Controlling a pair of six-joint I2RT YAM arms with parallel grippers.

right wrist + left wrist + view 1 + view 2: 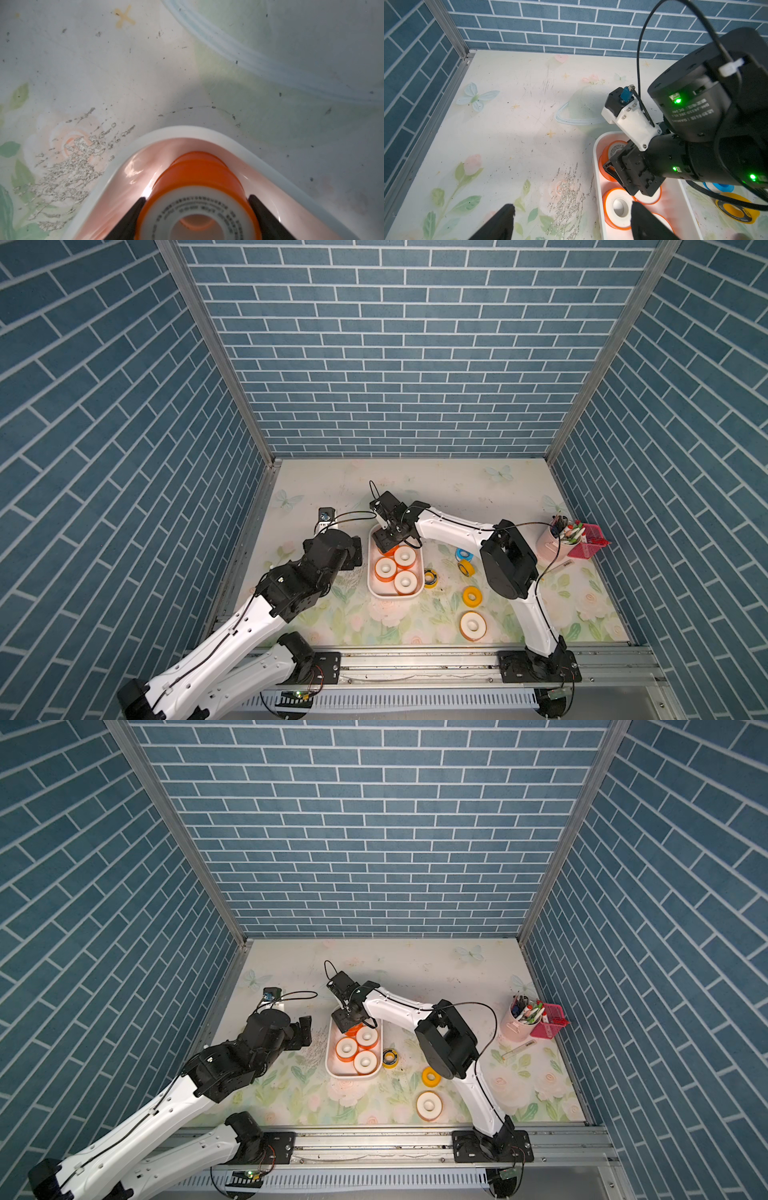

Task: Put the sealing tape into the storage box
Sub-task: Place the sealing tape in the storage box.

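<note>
The right pincer [197, 198] grips an orange roll [199, 172] by its sides, low in the storage box [166, 133] corner just ahead of its tips, apparently to seat it there. The left pincer [572, 204], spread wide and empty, hangs beside the box.

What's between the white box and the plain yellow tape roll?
A yellow-black roll, lying close beside the storage box, short of the yellow roll; both top views show it.
</note>
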